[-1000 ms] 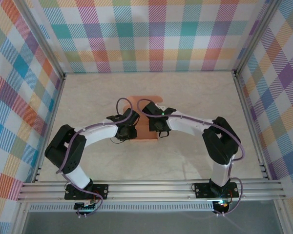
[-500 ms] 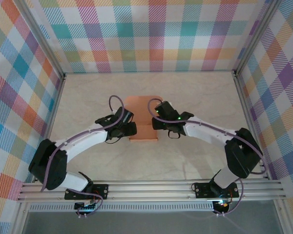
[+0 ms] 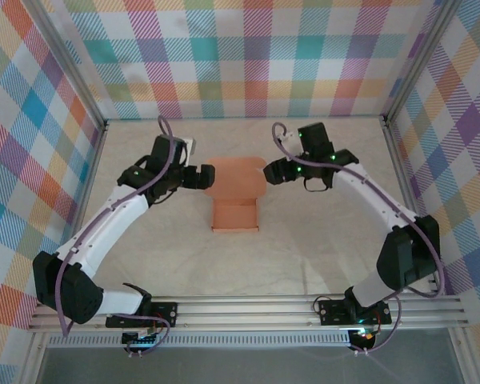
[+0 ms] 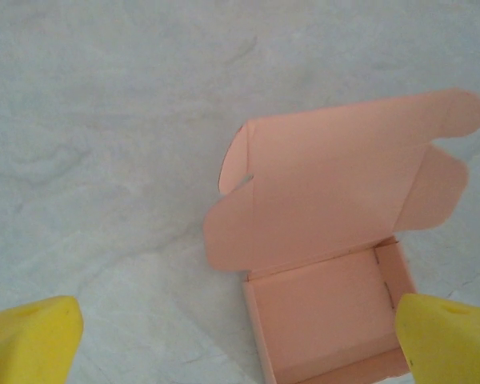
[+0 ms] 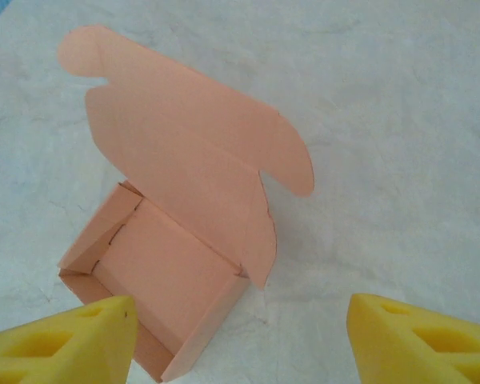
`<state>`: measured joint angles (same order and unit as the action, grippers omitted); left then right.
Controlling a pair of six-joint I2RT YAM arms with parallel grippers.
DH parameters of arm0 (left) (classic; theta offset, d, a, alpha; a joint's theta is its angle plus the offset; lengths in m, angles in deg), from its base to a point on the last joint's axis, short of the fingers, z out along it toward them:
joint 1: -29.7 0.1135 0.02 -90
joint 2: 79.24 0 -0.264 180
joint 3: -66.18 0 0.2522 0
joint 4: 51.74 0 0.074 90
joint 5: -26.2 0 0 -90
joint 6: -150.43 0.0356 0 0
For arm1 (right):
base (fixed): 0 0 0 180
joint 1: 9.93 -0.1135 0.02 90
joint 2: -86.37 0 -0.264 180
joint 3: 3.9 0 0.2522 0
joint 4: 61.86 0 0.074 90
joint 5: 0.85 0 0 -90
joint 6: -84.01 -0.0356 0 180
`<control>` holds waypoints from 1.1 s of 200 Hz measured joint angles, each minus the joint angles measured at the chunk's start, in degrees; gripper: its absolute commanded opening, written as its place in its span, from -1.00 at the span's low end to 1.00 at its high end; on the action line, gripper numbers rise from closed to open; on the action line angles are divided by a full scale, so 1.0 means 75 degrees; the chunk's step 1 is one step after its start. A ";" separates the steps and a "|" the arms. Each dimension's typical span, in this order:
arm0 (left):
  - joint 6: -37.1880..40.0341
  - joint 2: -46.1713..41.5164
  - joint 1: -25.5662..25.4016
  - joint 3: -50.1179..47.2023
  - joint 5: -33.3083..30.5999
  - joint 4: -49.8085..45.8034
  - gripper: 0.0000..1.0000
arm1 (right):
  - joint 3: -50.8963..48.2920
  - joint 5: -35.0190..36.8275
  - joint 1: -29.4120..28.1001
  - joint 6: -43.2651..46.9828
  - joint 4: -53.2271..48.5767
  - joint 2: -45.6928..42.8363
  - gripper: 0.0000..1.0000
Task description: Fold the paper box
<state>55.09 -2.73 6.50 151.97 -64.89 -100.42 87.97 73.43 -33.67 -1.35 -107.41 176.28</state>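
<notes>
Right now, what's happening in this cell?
Two arms are folding a paper box on the table. The box's tray is formed, walls up, with the lid flap open on its far side, not yet closed. The left pincer and right pincer hang open on either side of the lid, neither gripping it.

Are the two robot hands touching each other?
Apart. The top view shows the left gripper and right gripper on opposite sides of the paper box.
</notes>
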 measured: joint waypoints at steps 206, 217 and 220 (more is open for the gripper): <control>0.0487 0.0134 0.0335 -0.0131 0.0868 -0.0740 1.00 | 0.4736 -0.2171 0.0364 0.3724 -0.4153 0.4520 -0.02; 0.0487 0.0134 0.0335 -0.0152 0.0883 -0.0737 1.00 | 0.4701 -0.2040 0.0373 0.3710 -0.4118 0.4491 0.00; 0.0484 0.0134 0.0335 -0.0157 0.0886 -0.0734 1.00 | 0.4692 -0.2020 0.0379 0.3707 -0.4118 0.4485 0.00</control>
<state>58.72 -1.73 9.01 150.79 -58.24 -105.93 123.16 58.28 -30.83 26.45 -138.30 209.92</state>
